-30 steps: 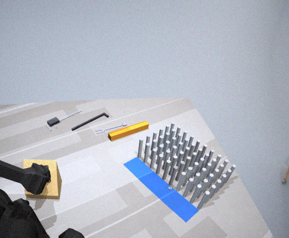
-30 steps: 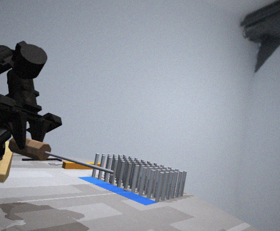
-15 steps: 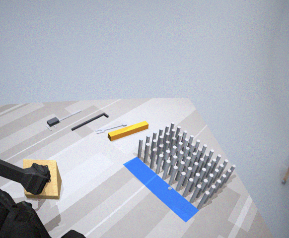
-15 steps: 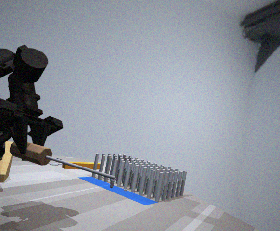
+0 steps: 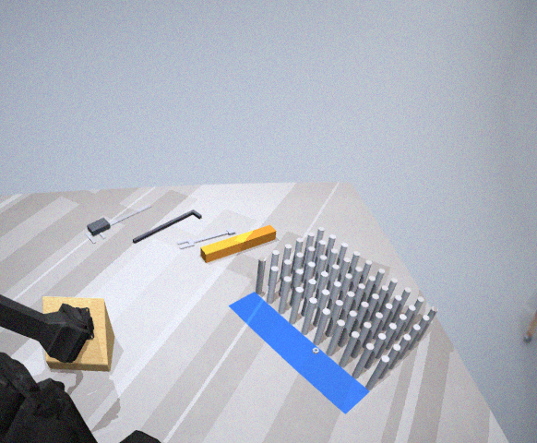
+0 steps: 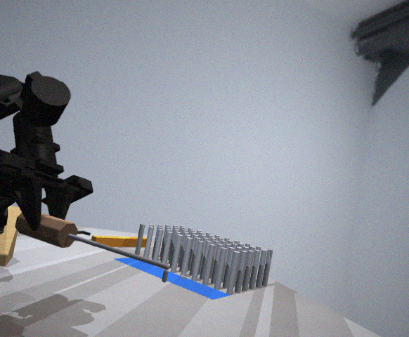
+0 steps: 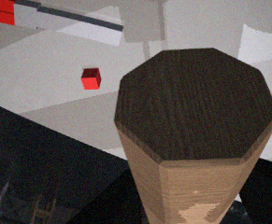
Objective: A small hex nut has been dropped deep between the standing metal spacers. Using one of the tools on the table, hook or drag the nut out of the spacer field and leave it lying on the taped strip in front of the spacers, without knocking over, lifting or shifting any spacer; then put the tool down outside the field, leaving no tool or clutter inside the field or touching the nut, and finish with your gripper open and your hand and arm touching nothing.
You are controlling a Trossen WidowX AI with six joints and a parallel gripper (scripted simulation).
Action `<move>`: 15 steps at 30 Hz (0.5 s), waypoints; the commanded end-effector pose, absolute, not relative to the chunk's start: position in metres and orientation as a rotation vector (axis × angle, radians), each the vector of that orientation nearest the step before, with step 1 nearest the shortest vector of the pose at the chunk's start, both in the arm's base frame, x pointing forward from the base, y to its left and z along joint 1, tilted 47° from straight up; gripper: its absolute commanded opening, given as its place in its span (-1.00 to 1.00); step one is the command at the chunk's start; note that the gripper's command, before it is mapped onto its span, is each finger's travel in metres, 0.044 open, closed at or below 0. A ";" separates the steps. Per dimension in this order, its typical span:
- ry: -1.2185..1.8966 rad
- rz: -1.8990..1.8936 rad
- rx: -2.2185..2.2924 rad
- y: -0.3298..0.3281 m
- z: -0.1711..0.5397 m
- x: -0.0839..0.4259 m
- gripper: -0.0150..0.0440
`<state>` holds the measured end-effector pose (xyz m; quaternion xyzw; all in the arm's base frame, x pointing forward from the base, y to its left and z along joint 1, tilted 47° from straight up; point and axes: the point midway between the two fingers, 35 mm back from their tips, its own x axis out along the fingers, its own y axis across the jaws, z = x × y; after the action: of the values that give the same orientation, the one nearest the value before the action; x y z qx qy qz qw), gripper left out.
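Observation:
My gripper (image 6: 47, 222) is shut on the wooden handle of a hook tool (image 6: 48, 230) (image 7: 196, 182). The tool's thin grey rod slopes down to a short bent tip, which appears in front of the blue strip's near edge in the exterior view; its exact height is unclear. No part of the held tool shows in the top view. The small hex nut (image 5: 316, 350) (image 6: 183, 276) lies on the blue taped strip (image 5: 283, 341) (image 6: 201, 289), close to the edge beside the spacers. The metal spacers (image 5: 313, 315) (image 6: 197, 261) stand upright in rows.
An orange bar (image 5: 237, 244) (image 6: 115, 241) lies beside the field. Behind are a black angled rod (image 5: 163, 227), a thin forked tool (image 5: 211, 236) and a grey block with a thin rod (image 5: 98, 225). A wooden block (image 5: 101, 345) stands left. The wrist view shows a red cube (image 7: 92, 79).

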<state>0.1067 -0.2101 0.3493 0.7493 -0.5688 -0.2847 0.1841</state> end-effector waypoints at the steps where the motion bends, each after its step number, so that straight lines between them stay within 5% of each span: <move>1: -1.594 -0.807 2.115 -0.213 0.346 0.109 -0.49; 15: -1.595 -0.808 2.116 -0.219 0.341 0.110 -0.49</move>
<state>0.1087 -0.2171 0.3438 0.7494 -0.5687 -0.2850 0.1835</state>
